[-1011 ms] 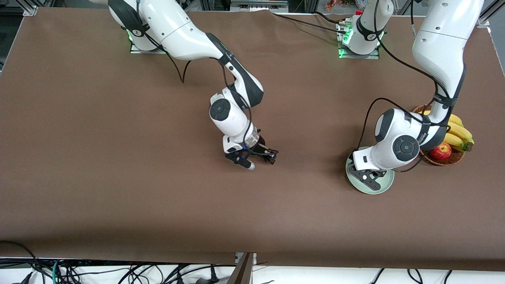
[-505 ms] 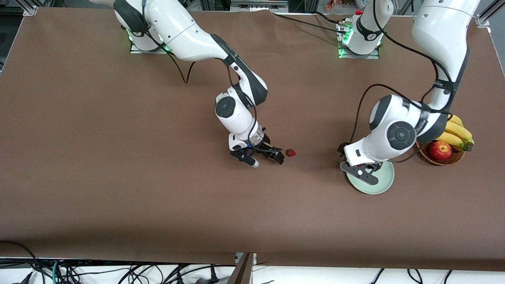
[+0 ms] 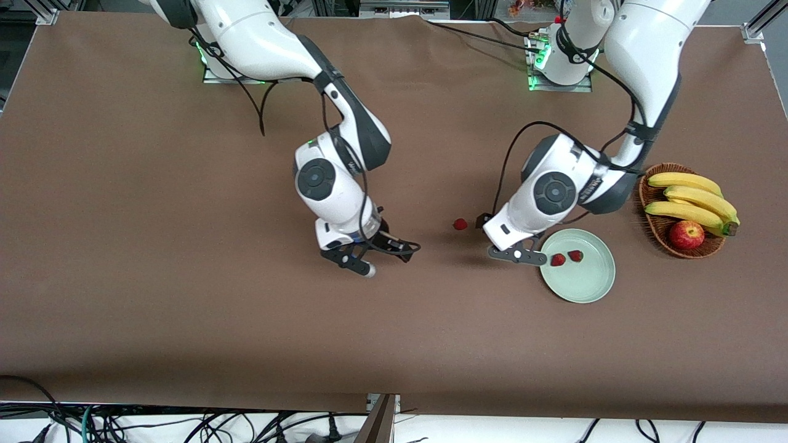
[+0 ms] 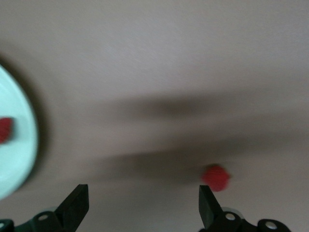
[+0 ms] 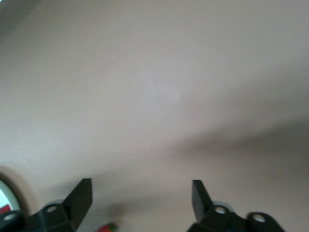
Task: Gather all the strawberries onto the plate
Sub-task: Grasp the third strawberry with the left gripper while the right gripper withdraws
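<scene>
Two strawberries (image 3: 558,259) (image 3: 575,255) lie in the mint-green plate (image 3: 585,286). A third strawberry (image 3: 460,224) lies on the brown table, apart from the plate toward the right arm's end. My left gripper (image 3: 517,254) hangs open and empty over the table just off the plate's rim, between that loose berry and the plate. In the left wrist view the loose strawberry (image 4: 216,177) sits by one finger (image 4: 207,209), with the plate (image 4: 19,154) off to one side. My right gripper (image 3: 377,256) is open and empty over bare table; a red and green sliver of strawberry (image 5: 107,227) shows by its finger (image 5: 79,200).
A brown wicker basket (image 3: 654,223) with bananas (image 3: 689,198) and a red apple (image 3: 687,234) stands beside the plate at the left arm's end of the table. Cables hang along the table edge nearest the front camera.
The right gripper opened and let go of a strawberry, which now lies on the table, then drew back toward its own end. The left gripper opened and moved off the plate, uncovering two berries.
</scene>
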Robot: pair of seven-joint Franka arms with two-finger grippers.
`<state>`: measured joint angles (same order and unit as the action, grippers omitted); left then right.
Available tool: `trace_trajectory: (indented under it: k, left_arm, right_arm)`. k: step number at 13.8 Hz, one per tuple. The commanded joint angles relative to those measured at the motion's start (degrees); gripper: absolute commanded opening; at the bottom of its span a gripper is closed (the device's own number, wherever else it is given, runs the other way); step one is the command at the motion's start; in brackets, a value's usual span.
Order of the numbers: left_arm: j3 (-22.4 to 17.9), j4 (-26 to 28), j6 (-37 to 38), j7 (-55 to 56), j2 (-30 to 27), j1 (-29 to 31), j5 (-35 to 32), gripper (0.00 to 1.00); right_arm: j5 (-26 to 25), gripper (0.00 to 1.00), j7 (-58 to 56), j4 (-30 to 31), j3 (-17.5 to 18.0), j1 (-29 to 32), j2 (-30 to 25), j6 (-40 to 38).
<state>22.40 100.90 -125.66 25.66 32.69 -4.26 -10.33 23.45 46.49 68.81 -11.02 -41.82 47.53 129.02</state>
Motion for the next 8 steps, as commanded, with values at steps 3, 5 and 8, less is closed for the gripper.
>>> trace_trajectory:
  k: [3,5,8]
  left_arm:
    - [0.80,6.93,-11.43,10.90,0.52,-2.42,-0.22,1.00]
    - [0.63,8.60,-14.43,12.13,1.05,-2.95,-1.01,1.00]
    - [0.54,9.40,-15.05,12.14,1.93,-3.04,-1.28,1.00]
  right_arm:
    - [-0.51,1.00,-8.78,8.00,-7.52,0.08,-10.68,-11.57]
    - [-0.86,1.00,-10.01,9.58,-9.19,0.08,-14.46,-15.54]
    - [-1.56,1.00,-17.64,17.74,-11.30,-0.10,-22.11,-15.99]
